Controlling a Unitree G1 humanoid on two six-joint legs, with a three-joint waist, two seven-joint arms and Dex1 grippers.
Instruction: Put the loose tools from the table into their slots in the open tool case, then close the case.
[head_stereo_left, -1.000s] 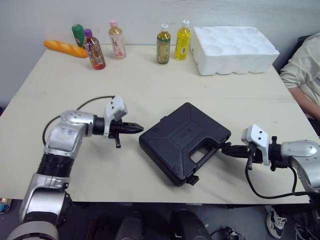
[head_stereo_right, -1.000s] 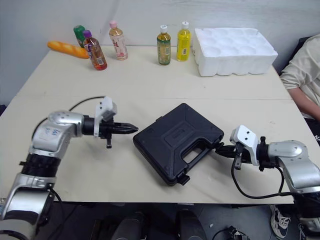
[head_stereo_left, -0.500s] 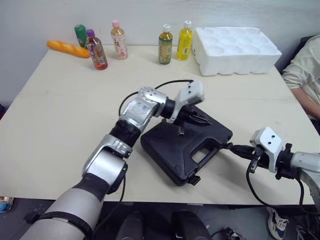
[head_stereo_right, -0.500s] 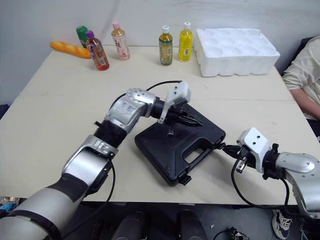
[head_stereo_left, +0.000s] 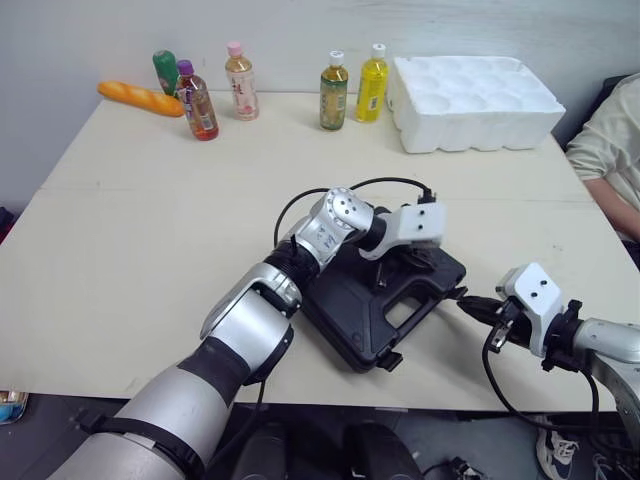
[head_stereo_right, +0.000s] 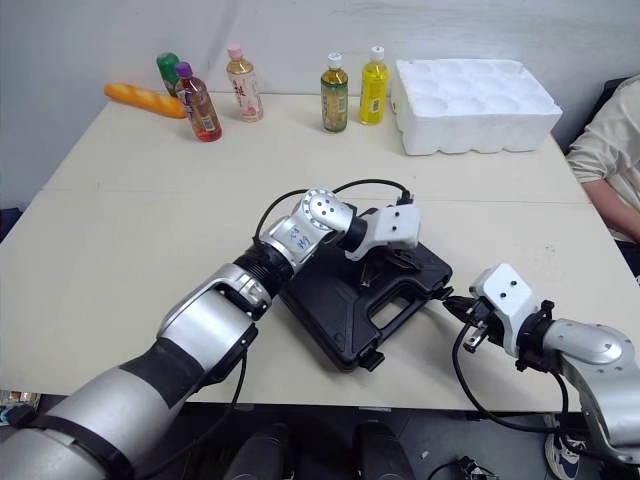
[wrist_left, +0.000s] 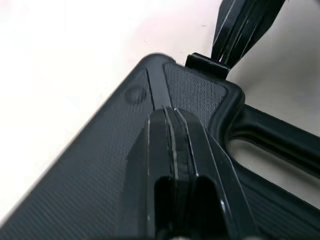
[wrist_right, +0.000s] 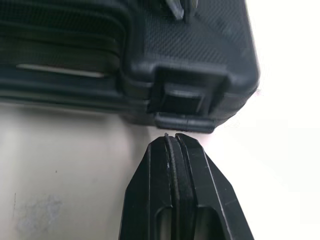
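**A:** What's on the bench (head_stereo_left: 150, 250)?

**B:** One closed case (head_stereo_left: 350, 305) near its 6 o'clock edge. Five bottles (head_stereo_left: 333, 77), one loaf (head_stereo_left: 140, 98) and one foam tray (head_stereo_left: 475, 85) sit along 12. There's bare room at 9.

**A:** The hands?

**B:** Both are pressed together. The left hand (head_stereo_left: 425, 262) is over the lid (wrist_left: 90, 165). The right hand (head_stereo_left: 468, 303) is at the case's 4 o'clock, and the right wrist view puts its tip just beside the latch (wrist_right: 184, 121).

Head stereo downward; wrist cameras close on case (wrist_left: 95, 165).

Tool case (head_stereo_left: 365, 300) lid down; inside hidden. Mid-frame, left end effector (head_stereo_left: 425, 262) tips largely covered by its white wrist housing (head_stereo_left: 412, 222). Person's sleeve (head_stereo_left: 610, 150) cut off by right edge. Labels on bottles (head_stereo_left: 333, 78), top of frame, too small to read.
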